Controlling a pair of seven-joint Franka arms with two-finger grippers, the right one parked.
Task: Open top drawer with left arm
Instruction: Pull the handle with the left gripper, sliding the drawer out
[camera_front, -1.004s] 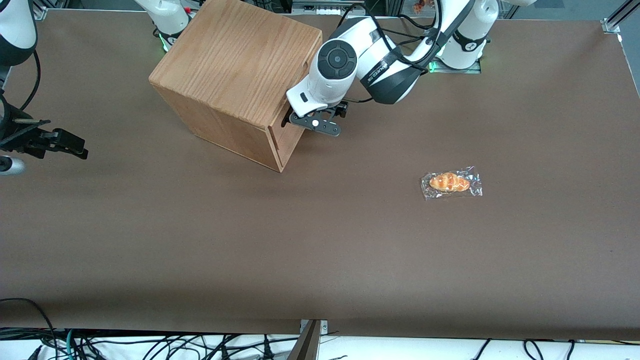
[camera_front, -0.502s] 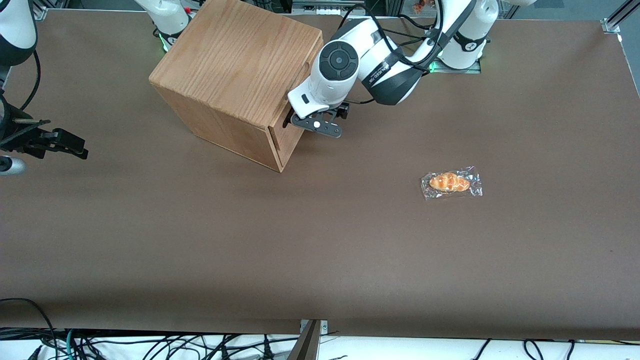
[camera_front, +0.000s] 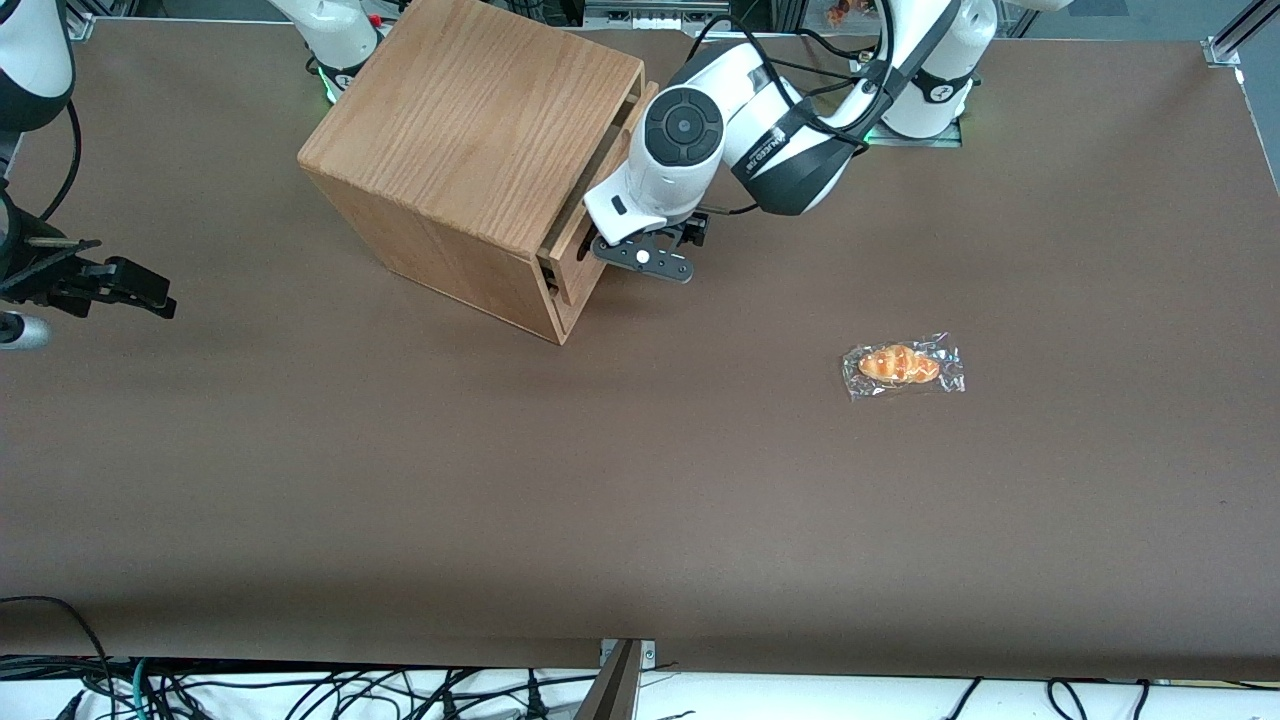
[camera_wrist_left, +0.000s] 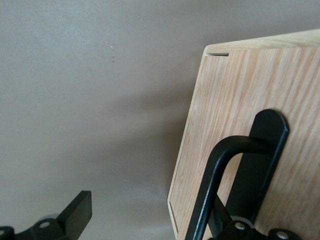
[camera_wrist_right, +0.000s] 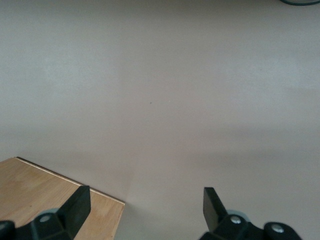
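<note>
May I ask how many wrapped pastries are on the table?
1: the wrapped pastry lies nearer the front camera than the left tool, which is at the handle of the top drawer.

You've got bright, even overhead light in the front view. The table reads flat brown, with soft shadows beside the cabinet and under the claw, whose fingers sit apart at the top drawer. The pastry wrapper glints. Both wrist views wash the table pale, and the handle looks slightly soft.
</note>
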